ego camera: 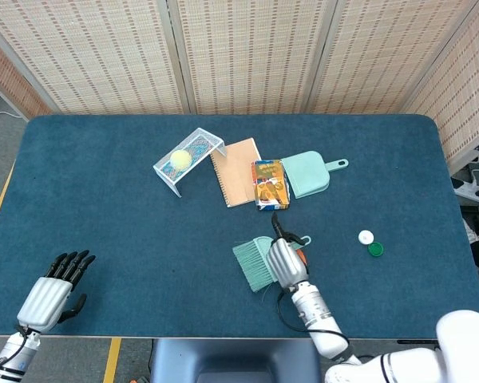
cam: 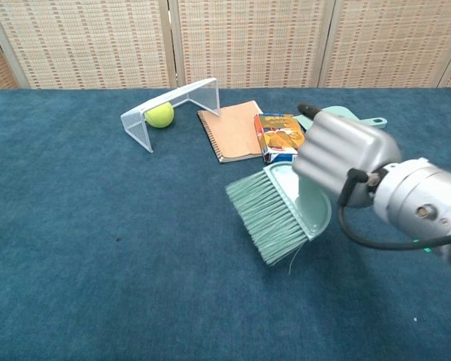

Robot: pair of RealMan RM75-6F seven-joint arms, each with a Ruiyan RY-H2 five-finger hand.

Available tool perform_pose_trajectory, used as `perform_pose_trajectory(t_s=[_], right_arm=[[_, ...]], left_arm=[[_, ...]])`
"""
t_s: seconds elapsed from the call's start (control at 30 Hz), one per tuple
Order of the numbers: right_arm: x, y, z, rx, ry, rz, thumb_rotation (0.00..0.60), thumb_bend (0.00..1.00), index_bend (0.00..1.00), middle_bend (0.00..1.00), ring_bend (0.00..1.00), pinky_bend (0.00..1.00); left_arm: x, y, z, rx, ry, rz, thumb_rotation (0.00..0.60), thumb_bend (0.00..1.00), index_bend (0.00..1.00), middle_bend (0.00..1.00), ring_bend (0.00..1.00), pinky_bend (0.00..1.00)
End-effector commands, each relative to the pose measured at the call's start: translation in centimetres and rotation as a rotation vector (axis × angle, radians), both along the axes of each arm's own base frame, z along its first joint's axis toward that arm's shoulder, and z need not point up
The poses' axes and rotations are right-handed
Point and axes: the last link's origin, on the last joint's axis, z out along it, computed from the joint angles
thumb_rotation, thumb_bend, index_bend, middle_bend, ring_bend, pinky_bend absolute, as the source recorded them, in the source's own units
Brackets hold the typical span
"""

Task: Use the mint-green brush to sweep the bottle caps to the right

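A long desk (ego camera: 104, 215) covered in dark blue-green felt carries everything here. Toward the far side sits a small white wire goal (ego camera: 189, 159), tipped over a yellow tennis ball (ego camera: 180, 159). Just beside it lies a tan spiral notebook (ego camera: 235, 171), and a colourful little box (ego camera: 270, 184) rests against the notebook's right edge. A mint-green dustpan (ego camera: 309, 173) lies next to the box, handle pointing right. Well apart, out on the right, a white bottle cap (ego camera: 366, 237) and a green bottle cap (ego camera: 375, 249) sit just beside each other.
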Motion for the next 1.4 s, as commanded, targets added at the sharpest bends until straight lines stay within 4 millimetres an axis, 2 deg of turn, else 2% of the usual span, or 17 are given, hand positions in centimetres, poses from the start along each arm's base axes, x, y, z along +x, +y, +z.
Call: perform_pose_trajectory(t_s=[0.03, 0.63, 0.8, 0.97, 1.23, 1.4], right_arm=[[0.5, -0.4, -1.3, -0.024, 0.038, -0.018, 0.6, 0.6, 0.99, 0.87, 0.61, 0.0], [-1.1, -2.5, -2.9, -0.129, 0.254, -0.113, 0.6, 0.6, 0.99, 0.87, 0.61, 0.0], [-2.2, -2.9, -2.5, -0.164, 0.314, -0.119, 0.6, 0.6, 0.99, 0.87, 0.61, 0.0], [-4.4, -3.5, -1.0, -0.198, 0.378, -0.136, 0.6, 0.6, 0.99, 0.87, 0.61, 0.0], [-10.2, -4.1, 2.7, -0.219, 0.476, -0.198, 0.6, 0.6, 0.99, 0.87, 0.61, 0.0], [-12.7, -4.4, 5.0, -0.247, 0.512, -0.217, 0.6, 0.6, 0.99, 0.87, 0.61, 0.0]], left_arm=[[-0.1, 0.0, 0.0, -0.004, -0.001, 0.002, 0.6, 0.46, 0.0, 0.0, 0.0, 0.07], [0.1, 0.1, -0.4, -0.024, -0.007, -0.007, 0.6, 0.46, 0.0, 0.0, 0.0, 0.07], [0.0, 0.3, -0.3, -0.017, -0.009, -0.003, 0.6, 0.46, 0.0, 0.0, 0.0, 0.07], [-0.1, 0.4, -0.4, -0.021, -0.005, 0.0, 0.6, 0.46, 0.0, 0.0, 0.0, 0.07], [0.0, 0.5, -0.8, -0.028, 0.005, -0.003, 0.6, 0.46, 0.0, 0.0, 0.0, 0.07], [0.1, 0.5, -1.1, -0.035, 0.014, -0.005, 0.6, 0.46, 0.0, 0.0, 0.0, 0.07]])
